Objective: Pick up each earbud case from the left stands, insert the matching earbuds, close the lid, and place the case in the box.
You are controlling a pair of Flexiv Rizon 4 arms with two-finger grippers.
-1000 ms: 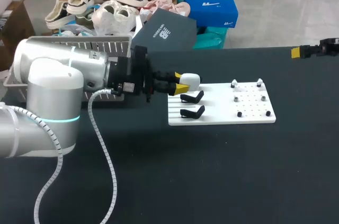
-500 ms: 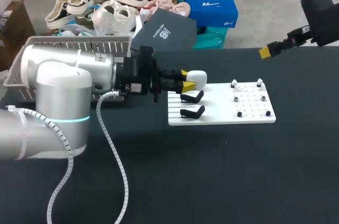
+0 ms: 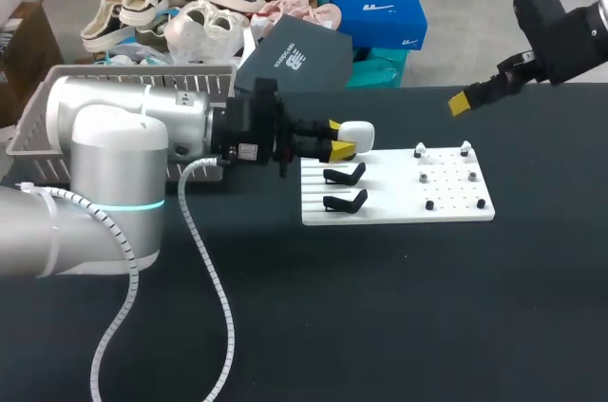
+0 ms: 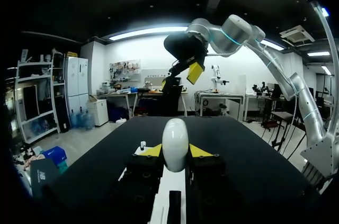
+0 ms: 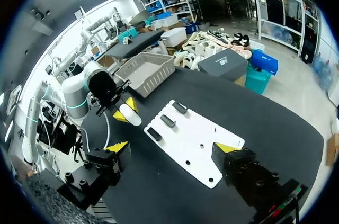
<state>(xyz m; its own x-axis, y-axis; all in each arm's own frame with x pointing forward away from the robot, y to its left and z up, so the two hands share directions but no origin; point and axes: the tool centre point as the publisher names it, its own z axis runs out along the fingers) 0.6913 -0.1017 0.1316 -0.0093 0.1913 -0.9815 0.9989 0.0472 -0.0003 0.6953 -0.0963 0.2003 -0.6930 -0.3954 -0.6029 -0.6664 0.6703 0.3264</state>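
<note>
Between the yellow tips of my left gripper [image 4: 175, 153], the white earbud case [image 4: 175, 142] sits clamped, the stands [image 3: 344, 187] below it. Its smooth rounded shell could slip or twist out. My right gripper [image 5: 172, 146] hangs spread, empty.

my left arm [image 3: 123, 145]: fat silver-grey tubes, rounded joint caps. cyan light ring [image 3: 119, 204] around one joint. wrist-side of ring: black flange, small white label. white ribbed cable [image 3: 204, 269] runs from wrist, hangs below ring. my left gripper [image 4: 175, 151]: black blocks, yellow wedge tips. my right arm [image 3: 560, 36]: black wrist housing, silver links behind. my right gripper [image 5: 172, 147]: black screw-holed blocks, yellow tips.
</note>
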